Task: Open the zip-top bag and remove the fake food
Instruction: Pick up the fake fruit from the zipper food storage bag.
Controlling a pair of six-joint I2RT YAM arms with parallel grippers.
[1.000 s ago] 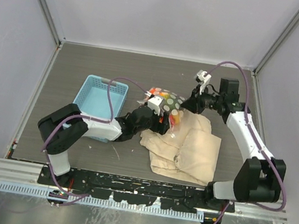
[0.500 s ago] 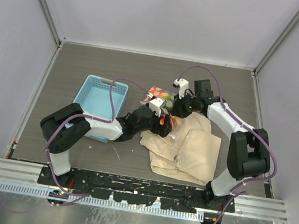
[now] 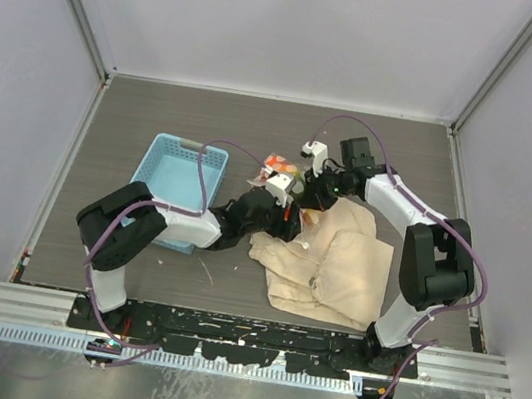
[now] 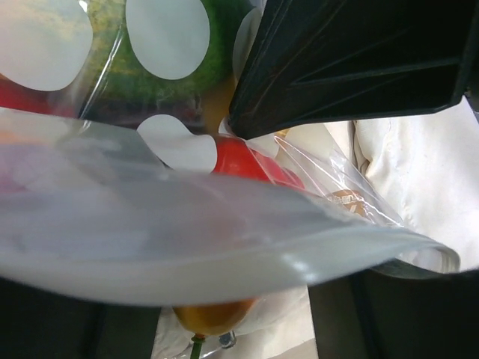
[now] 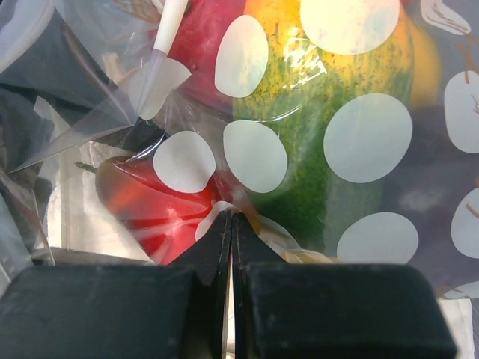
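Zip-top bag (image 5: 256, 155) pinched in closed right gripper (image 5: 230, 218), fake food (image 5: 299, 196) just beyond.

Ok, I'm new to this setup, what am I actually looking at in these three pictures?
These are two robot arms bolted at the near edge of a table. The wide picture looks down from above; the close-ups come from a camera on each wrist. On the table are a blue basket and a beige cloth bag; between the grippers is a clear spotted bag of toy fruit. The right gripper is pinched shut on its plastic. The left gripper is at its mouth strip; whether it grips, I cannot tell.
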